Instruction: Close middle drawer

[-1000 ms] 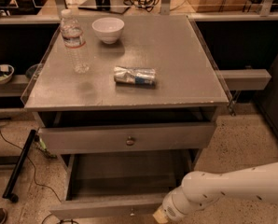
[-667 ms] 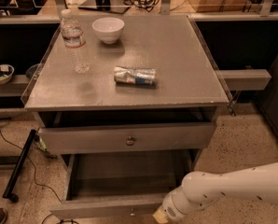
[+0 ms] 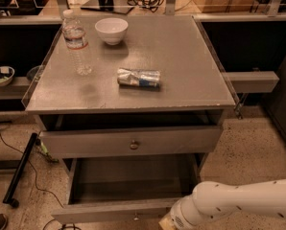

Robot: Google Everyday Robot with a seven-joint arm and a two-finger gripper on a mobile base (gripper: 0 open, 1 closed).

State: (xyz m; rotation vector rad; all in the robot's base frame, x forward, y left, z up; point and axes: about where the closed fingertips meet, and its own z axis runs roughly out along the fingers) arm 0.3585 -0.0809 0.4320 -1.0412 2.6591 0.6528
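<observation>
The middle drawer (image 3: 115,210) is pulled far out at the bottom of the grey cabinet. Its low plain front panel faces me and its bare grey inside (image 3: 133,178) shows. Above it, a taller-fronted drawer (image 3: 85,143) with a round knob (image 3: 134,144) stands slightly open. My white arm (image 3: 239,200) comes in from the lower right. The gripper (image 3: 168,223) is at the bottom edge of the camera view, right by the right end of the middle drawer's front panel, and is mostly cut off by the frame.
On the cabinet top (image 3: 181,56) stand a water bottle (image 3: 77,43), a white bowl (image 3: 111,30) and a lying crumpled can (image 3: 138,77). A black bar (image 3: 19,169) and cables lie on the floor at left. A grey shelf (image 3: 251,80) juts out at right.
</observation>
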